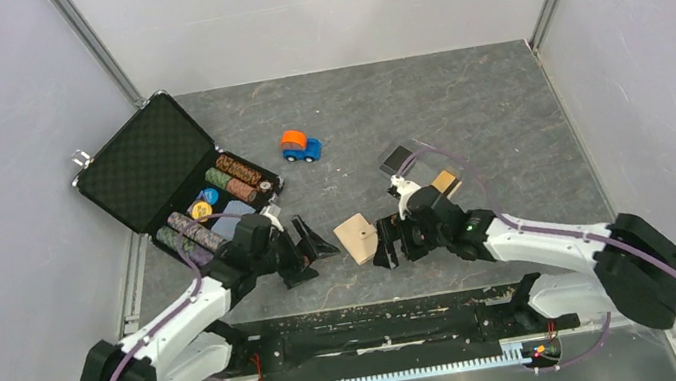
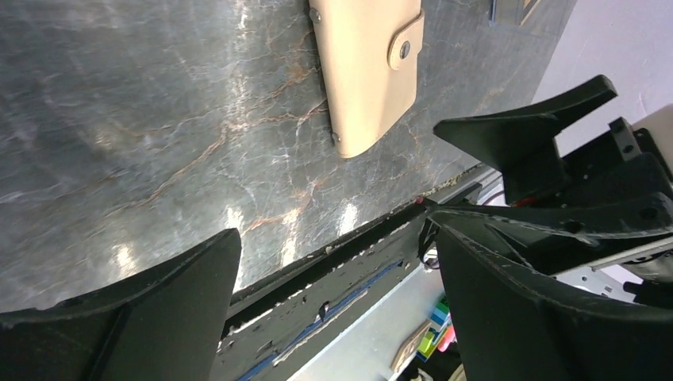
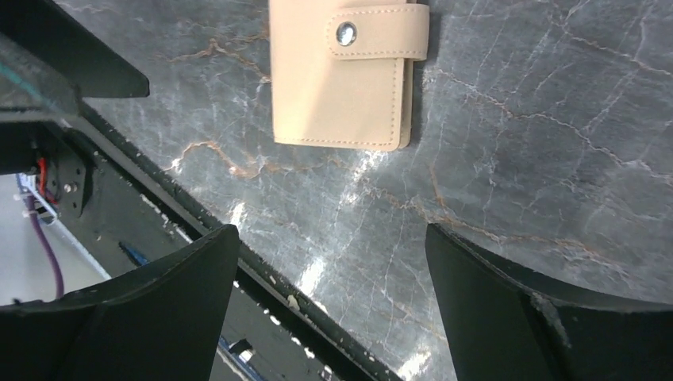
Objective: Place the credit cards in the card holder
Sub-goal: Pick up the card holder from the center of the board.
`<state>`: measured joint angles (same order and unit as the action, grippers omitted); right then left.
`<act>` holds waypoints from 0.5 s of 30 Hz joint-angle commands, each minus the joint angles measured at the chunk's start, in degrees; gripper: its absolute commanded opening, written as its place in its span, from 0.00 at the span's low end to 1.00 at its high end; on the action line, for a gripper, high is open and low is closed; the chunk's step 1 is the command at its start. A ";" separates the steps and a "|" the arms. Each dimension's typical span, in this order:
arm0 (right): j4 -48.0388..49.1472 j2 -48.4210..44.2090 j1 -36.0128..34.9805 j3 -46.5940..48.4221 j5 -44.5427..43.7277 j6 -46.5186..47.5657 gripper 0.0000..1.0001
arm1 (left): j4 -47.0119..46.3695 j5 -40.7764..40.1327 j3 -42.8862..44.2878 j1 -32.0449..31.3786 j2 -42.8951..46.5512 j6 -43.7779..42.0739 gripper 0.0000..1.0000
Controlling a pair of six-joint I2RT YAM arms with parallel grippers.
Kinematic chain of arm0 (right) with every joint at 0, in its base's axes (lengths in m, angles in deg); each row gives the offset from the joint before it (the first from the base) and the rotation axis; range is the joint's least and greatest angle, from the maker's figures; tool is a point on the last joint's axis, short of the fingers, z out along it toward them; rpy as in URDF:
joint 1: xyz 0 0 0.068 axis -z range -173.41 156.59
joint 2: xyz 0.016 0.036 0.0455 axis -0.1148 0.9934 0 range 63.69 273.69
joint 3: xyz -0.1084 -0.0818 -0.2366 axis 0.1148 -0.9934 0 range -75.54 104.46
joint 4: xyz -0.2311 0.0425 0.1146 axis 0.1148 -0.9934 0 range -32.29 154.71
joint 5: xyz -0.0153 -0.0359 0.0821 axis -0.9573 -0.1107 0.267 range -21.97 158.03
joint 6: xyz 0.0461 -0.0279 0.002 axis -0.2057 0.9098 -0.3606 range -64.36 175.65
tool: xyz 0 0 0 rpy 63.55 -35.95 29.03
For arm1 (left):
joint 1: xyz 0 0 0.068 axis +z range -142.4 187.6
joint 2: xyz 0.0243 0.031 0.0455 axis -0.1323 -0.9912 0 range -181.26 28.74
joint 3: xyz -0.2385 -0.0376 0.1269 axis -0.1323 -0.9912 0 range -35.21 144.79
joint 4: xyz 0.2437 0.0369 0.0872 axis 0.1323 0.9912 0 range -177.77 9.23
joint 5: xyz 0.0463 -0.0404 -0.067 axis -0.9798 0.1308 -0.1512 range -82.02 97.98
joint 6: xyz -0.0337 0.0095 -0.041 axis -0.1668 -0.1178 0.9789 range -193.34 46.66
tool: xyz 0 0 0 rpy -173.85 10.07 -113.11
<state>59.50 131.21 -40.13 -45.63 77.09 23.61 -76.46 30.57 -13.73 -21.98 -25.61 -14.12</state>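
Tabletop (image 1: 506, 125), near edge: card holder (image 1: 357, 238), probably light, stiff; I'd pinch its sides; left gripper (image 1: 318, 258), right gripper (image 1: 384, 244) gape empty.

Clad in smooth white shells (image 1: 181, 320) along both arms, with bulky black housings (image 1: 644, 271) at shoulders and wrists. Looped on each side with thin purple cable (image 3: 46, 242). Tipped in matte black: left pincer (image 1: 315, 254) and right pincer (image 1: 385, 244), each with two broad, curved, wedge-shaped fingers (image 3: 159, 317). Marked by a small green light (image 1: 469, 227) near the right wrist.
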 commanded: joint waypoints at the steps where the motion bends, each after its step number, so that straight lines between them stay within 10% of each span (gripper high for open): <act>1: 6.78 4.42 -0.65 0.15 -3.34 -3.12 0.89 | -11.09 -1.15 -0.43 -2.71 -5.69 5.48 0.97; 15: 15.08 10.04 5.35 -1.70 1.42 -2.10 0.77 | -20.54 -7.52 4.24 -6.15 -23.23 6.99 0.76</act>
<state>68.18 138.99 -36.45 -46.66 74.88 21.62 -92.55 26.22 -12.20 -27.49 -45.10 -9.20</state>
